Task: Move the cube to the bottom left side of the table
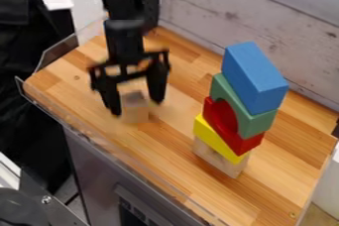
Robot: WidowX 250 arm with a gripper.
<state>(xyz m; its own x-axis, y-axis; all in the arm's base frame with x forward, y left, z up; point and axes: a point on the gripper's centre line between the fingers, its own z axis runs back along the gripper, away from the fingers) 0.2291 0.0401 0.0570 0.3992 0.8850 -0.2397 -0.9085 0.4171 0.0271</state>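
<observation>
Gripper (138,107): my fingers are spread wide, clamped on nothing.
Cube (134,109): blurred, pale wood, between my fingertips in this view; whether it touches either, I cannot tell.
Stack (233,116): well apart from me on the table (73,79), blue block (255,76) topmost.

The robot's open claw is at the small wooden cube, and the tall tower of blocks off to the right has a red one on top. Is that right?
Not quite: the camera view shows that the tower has a blue block on top, not a red one. The open claw is indeed at the small wooden cube, left of the tower.
</observation>
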